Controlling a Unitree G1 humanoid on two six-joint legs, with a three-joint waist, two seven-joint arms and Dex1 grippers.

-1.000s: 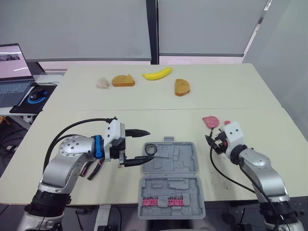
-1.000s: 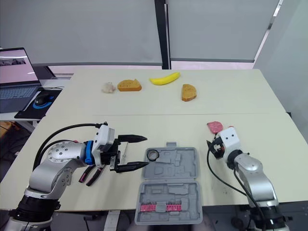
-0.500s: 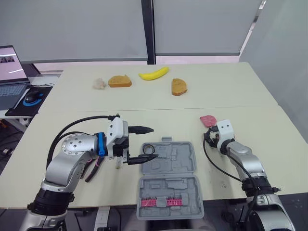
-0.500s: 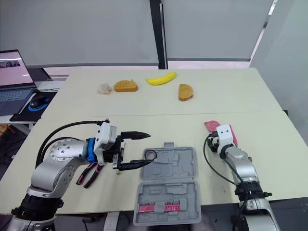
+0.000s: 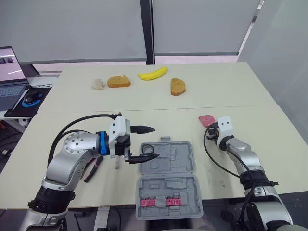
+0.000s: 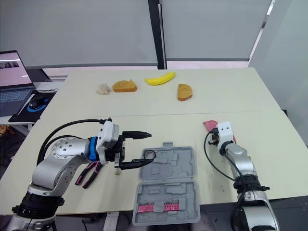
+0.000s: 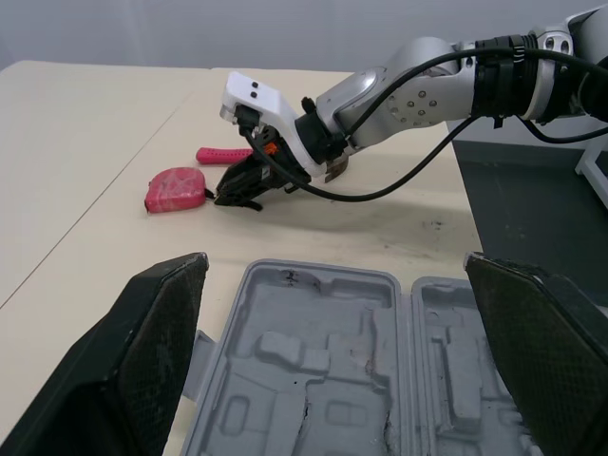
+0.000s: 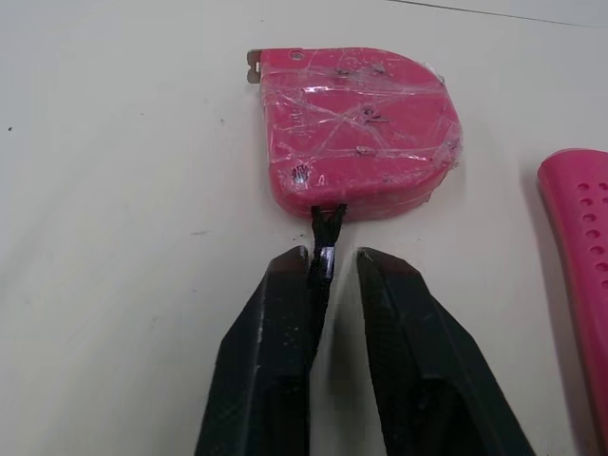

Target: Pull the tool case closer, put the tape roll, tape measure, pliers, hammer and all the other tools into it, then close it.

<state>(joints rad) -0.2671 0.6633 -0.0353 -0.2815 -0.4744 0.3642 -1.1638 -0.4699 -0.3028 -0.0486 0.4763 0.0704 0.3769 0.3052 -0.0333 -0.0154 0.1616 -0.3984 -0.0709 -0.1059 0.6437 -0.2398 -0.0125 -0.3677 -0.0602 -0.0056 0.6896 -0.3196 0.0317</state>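
My pincer (image 8: 334, 261) is low over the pale counter (image 8: 123, 190), its two black fingers (image 8: 271, 361) drawn close with a narrow gap between them. Just beyond the tips lies the pink tape measure (image 8: 356, 133), flat on the counter, its case wrapped in clear, wrinkled film. A small metal tab (image 8: 255, 66) sticks out at one far corner. From the edge of the case nearest me a thin black strap (image 8: 326, 233) runs back into the gap and lies along the inner face of one finger; the other finger stands clear of it. Beside the tape measure, apart from it, lies a pink perforated handle (image 8: 578, 247).
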